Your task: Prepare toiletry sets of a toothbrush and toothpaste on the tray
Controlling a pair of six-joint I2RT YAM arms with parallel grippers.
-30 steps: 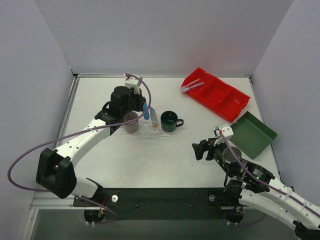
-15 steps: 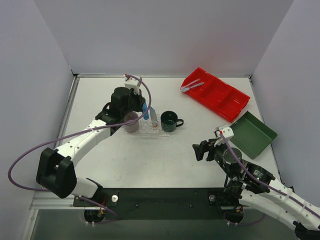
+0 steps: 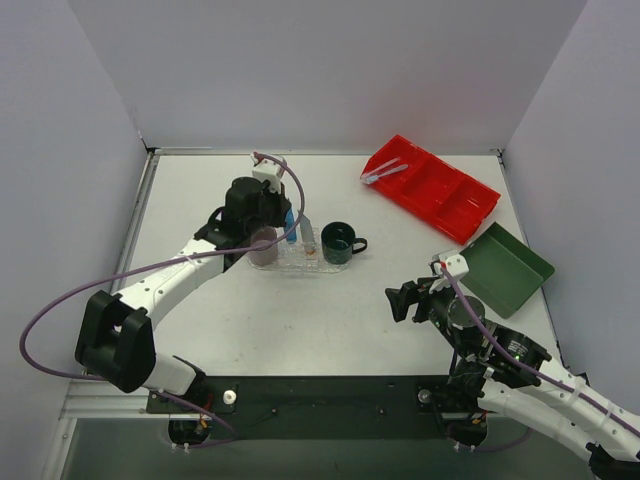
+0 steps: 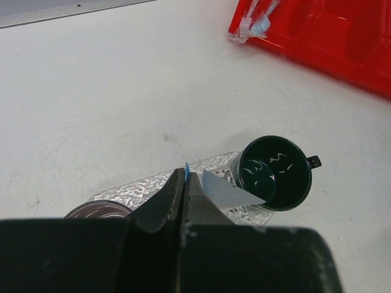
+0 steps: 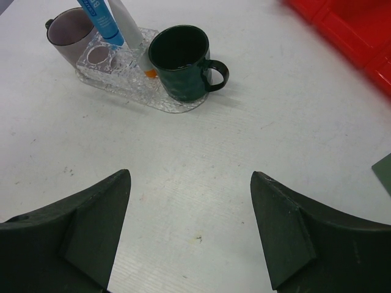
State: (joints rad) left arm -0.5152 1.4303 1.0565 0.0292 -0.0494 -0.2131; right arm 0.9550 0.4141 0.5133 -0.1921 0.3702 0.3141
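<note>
With the right end effector (image 5: pixel 189 177) released, the left end effector (image 4: pixel 185 177) clenched the near-upright blue tube (image 5: pixel 101 18) over the tray (image 5: pixel 137 91).

A lab robot cell: bare pale walls (image 3: pixel 330 70) rise behind and beside the left claw (image 3: pixel 289 226), boxing in a white table (image 3: pixel 300 320).

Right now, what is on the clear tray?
On the tray: a dark green mug, a mauve cup, and a blue tube and white tube standing between them. The left gripper, shut on the blue tube, covers its top end.
</note>
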